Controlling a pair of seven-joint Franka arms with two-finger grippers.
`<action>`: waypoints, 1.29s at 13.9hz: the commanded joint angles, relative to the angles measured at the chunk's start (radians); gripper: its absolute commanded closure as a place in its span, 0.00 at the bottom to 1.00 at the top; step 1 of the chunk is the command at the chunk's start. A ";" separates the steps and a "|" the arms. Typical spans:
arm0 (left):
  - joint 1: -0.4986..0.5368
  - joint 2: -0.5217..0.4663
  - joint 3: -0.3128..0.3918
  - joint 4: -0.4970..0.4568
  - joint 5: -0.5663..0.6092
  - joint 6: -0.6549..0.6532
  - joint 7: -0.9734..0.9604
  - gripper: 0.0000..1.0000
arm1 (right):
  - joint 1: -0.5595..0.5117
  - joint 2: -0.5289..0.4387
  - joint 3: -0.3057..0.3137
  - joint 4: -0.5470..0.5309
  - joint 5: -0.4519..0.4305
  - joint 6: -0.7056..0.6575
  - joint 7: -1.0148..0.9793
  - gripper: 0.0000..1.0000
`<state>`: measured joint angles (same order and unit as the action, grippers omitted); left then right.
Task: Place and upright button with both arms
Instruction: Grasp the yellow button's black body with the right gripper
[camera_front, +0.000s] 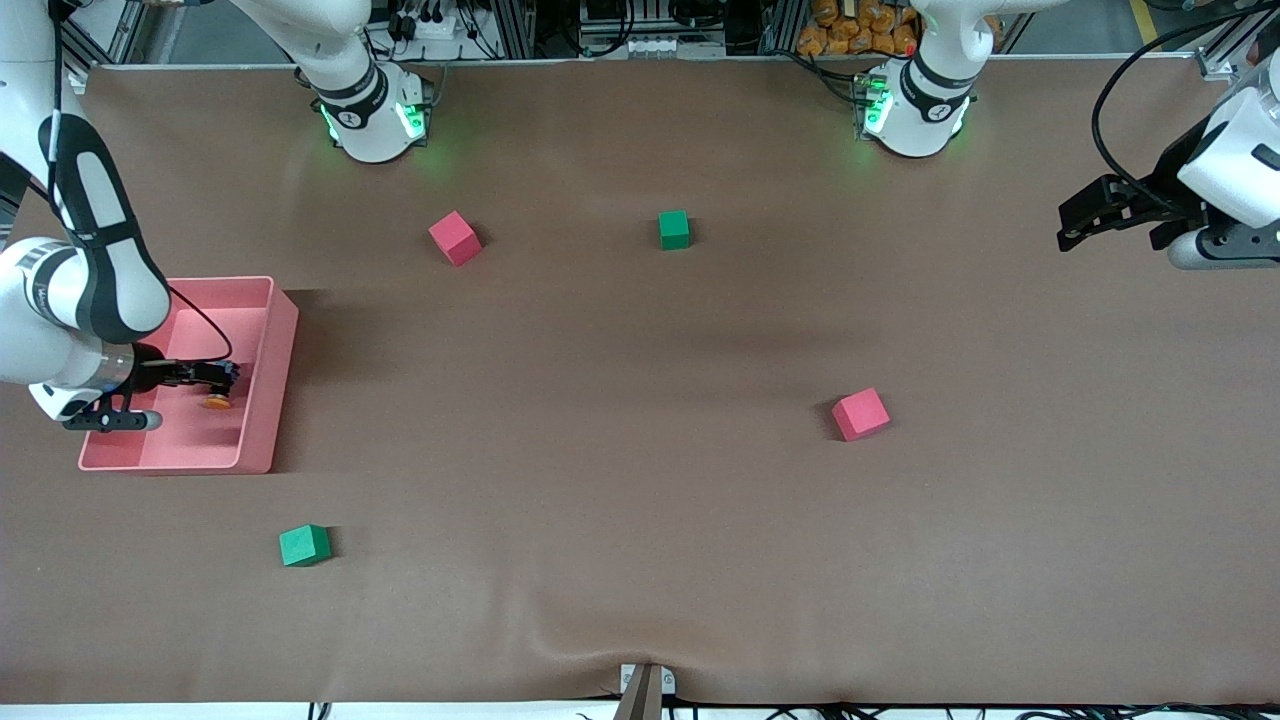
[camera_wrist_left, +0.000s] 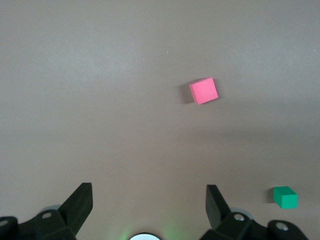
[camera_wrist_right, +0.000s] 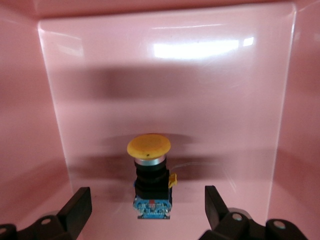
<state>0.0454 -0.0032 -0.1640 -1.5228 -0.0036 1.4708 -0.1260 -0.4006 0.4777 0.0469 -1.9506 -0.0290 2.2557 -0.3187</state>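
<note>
The right arm's elbow and wrist cover part of the pink bin (camera_front: 270, 380) in the front view, and the right tool (camera_front: 218, 378) shows there only as a small dark shape inside the bin, with the button (camera_front: 216, 402) a mere orange speck beneath it. In the right wrist view only the two finger (camera_wrist_right: 75, 207) tips show at the frame edge; they stand apart, one on each side of the button (camera_wrist_right: 150, 175), touching nothing. The button lies on the bin floor, its round orange cap above a silver collar and a short black body with a blue end and a small yellow tab.

The left arm waits at about 3 o'clock on the worktop (camera_front: 640, 500), cut by the frame edge. Its left tool (camera_front: 1085, 225) hangs over bare worktop, fingers (camera_wrist_left: 80, 205) apart and empty. The left wrist view shows a pink cube (camera_wrist_left: 203, 90) and a green cube (camera_wrist_left: 285, 197).
</note>
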 joint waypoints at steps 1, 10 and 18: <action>0.001 0.003 -0.002 0.004 -0.007 -0.007 0.009 0.00 | -0.021 0.022 0.014 -0.013 -0.006 0.050 -0.017 0.00; 0.010 0.005 -0.002 0.004 -0.009 -0.003 0.009 0.00 | -0.029 0.070 0.016 -0.011 -0.006 0.104 -0.043 0.48; 0.008 0.005 -0.002 0.003 -0.009 -0.001 0.009 0.00 | -0.040 0.055 0.018 0.079 -0.005 -0.017 -0.086 1.00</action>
<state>0.0492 0.0039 -0.1637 -1.5229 -0.0036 1.4708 -0.1260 -0.4178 0.5474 0.0462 -1.9163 -0.0289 2.3094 -0.3813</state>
